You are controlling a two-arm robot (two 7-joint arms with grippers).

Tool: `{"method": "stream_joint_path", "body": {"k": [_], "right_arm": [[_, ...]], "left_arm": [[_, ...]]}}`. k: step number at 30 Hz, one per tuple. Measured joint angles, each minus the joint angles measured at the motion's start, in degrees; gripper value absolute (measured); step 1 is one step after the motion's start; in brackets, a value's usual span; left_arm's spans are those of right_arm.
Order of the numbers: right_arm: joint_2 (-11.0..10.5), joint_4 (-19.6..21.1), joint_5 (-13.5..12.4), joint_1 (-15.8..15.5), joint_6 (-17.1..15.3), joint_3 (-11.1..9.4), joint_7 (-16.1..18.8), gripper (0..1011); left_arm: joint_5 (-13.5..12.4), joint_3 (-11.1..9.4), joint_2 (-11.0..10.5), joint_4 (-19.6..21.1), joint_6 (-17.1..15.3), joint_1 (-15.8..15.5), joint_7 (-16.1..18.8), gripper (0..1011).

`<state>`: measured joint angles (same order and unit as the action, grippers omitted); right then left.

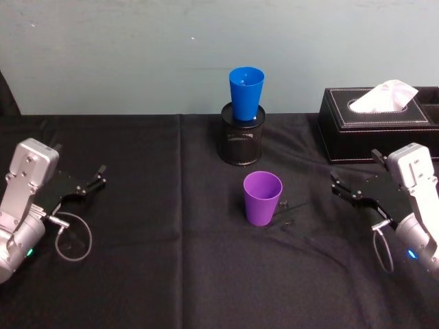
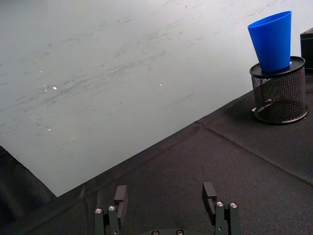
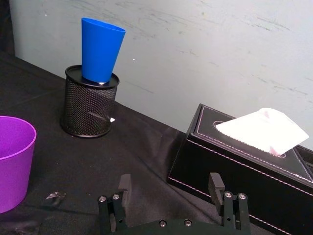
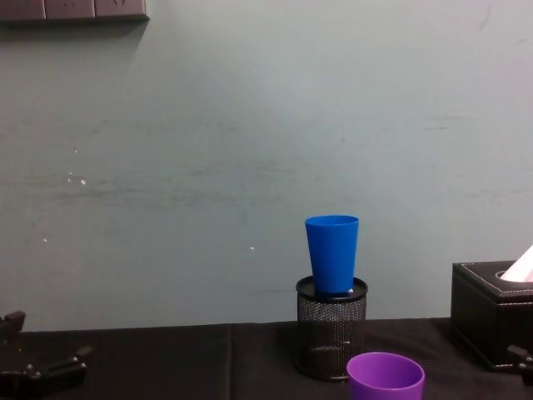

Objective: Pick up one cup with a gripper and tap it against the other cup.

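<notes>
R claw (image 1: pixel 336 186) released, jaws apart, holding nothing, low on the worktop's (image 1: pixel 171 274) right side. Purple cup (image 1: pixel 263 199) at its 9 o'clock, well apart, upright, mouth up, mid-worktop. Blue cup (image 1: pixel 245 92) at purple cup's 12 o'clock, upright, base seated in top of black mesh pen holder (image 1: pixel 241 144); cups apart, not touching. Black tissue box (image 1: pixel 377 127) at R claw's 12 o'clock, w/ white tissue sticking out. L claw (image 1: pixel 98 177) also released, at purple cup's 9 o'clock, well apart.
</notes>
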<state>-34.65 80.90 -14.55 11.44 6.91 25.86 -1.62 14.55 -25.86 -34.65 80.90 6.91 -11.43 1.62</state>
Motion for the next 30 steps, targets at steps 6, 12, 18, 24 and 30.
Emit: {"method": "stream_joint_path", "body": {"k": [6,12,18,24,30], "right_arm": [[0.00,0.00,0.00,0.00,0.00,0.00,0.00,1003],[0.00,0.00,0.00,0.00,0.00,0.00,0.00,1003],[0.00,0.00,0.00,0.00,0.00,0.00,0.00,1003],[0.00,0.00,0.00,0.00,0.00,0.00,0.00,1003],[0.00,0.00,0.00,0.00,0.00,0.00,0.00,1003]], "left_arm": [[0.00,0.00,0.00,0.00,0.00,0.00,0.00,1000],[0.00,0.00,0.00,0.00,0.00,0.00,0.00,1000],[0.00,0.00,0.00,0.00,0.00,0.00,0.00,1000],[0.00,0.00,0.00,0.00,0.00,0.00,0.00,1000],[0.00,0.00,0.00,0.00,0.00,0.00,0.00,1000]]}}
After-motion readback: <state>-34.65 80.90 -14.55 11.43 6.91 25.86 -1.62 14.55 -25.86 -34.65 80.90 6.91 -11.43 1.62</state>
